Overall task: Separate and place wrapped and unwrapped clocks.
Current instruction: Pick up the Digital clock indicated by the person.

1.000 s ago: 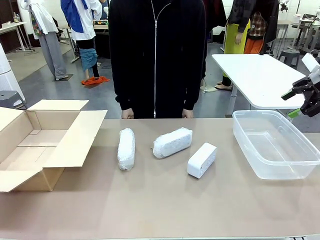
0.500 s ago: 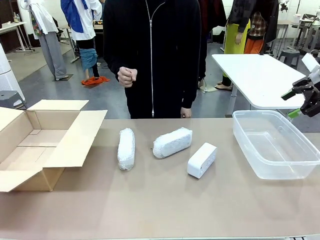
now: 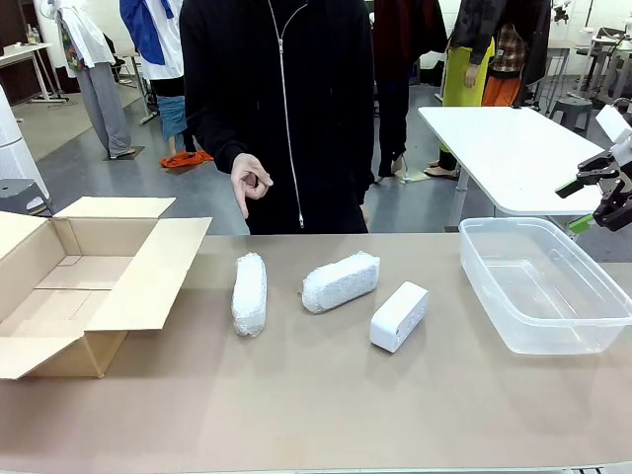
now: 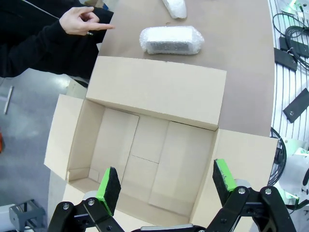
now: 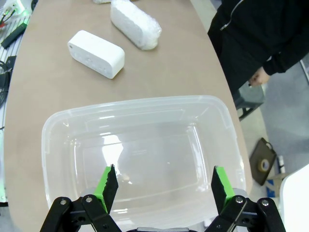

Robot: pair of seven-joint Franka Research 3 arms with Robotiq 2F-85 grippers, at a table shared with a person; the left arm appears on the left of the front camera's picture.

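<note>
Front view first. I see three things in a row mid-table (image 3: 316,405): the left bundle (image 3: 249,293) lying end-on to me, the middle bundle (image 3: 341,281) at a slant, and the bare white block (image 3: 399,316) just right of it. None of them touch. An open box (image 3: 109,286) lies on the table's left side, and a clear tub (image 3: 481,286) stands on the right. The person stands at the far edge, one hand (image 3: 250,183) raised above it. My right gripper (image 3: 585,205) hangs in the air past the tub's far right corner, jaws spread wide with nothing between them.

Left wrist view now. I'm looking straight down into the box (image 4: 154,92). My left gripper (image 4: 166,179) is above it, green pads far apart and holding nothing. Beyond the box flap the left bundle (image 4: 171,39) lies on the table, and an end of the middle bundle (image 4: 175,7) shows at the top edge. The person's hand (image 4: 82,21) has a finger stretched out over the table edge.

Right wrist view. My right gripper (image 5: 162,186) hovers over the tub (image 5: 145,104), wide open with nothing in its grasp. Past the tub's rim lies the block (image 5: 96,53), with the middle bundle (image 5: 135,23) just beyond it. The two are apart.
</note>
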